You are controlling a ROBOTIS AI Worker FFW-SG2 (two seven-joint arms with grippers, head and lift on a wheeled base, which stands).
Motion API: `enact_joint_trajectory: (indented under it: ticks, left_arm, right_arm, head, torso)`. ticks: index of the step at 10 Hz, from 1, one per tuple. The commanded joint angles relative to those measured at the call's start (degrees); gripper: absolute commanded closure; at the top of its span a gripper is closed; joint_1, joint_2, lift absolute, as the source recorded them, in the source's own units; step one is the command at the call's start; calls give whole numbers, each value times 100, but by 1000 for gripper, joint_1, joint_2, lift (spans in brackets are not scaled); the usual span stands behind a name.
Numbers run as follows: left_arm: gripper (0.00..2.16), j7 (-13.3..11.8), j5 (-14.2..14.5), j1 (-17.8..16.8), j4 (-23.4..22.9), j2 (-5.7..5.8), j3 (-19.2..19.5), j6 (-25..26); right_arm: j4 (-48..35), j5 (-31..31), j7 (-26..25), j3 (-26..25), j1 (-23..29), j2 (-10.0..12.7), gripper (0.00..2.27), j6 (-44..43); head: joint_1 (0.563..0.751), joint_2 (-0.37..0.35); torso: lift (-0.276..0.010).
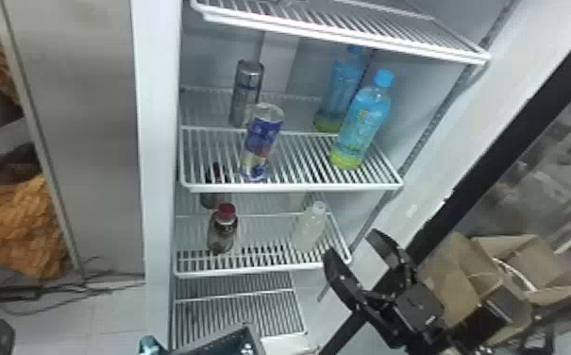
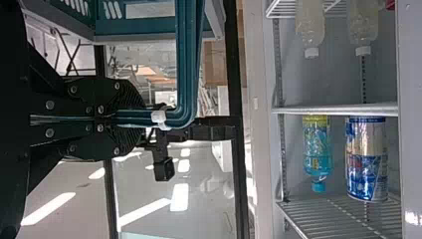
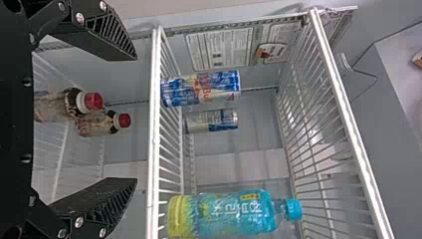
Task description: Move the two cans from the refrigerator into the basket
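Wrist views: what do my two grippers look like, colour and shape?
Both are black. The left gripper has ribbed fingers and round, silvery screws. The right gripper has wedge-shaped fingers, tapering to the tip, with slotted sides and similar screws.

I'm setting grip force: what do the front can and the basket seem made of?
The front can seems glossy printed metal, probably aluminium: silvery glints show. The basket seems satin-finished moulded plastic, judging by its even teal colour and slotted wall.
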Motion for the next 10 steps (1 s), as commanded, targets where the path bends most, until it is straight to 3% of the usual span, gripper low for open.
enact_joint_trajectory:
  ticks: [1,10]
  left_arm:
    - [1197,0,0,0,-3,0,0,31]
    - [1197,0,0,0,11,9,0,31]
  right_arm:
    - [-36,125,-16,54,-146,0,176,123]
    - [6,502,-263,545,-989,-17,176,685]
  head:
    - [695,-350]
    - [695,-350]
  torso:
    - [-35]
    - [-35]
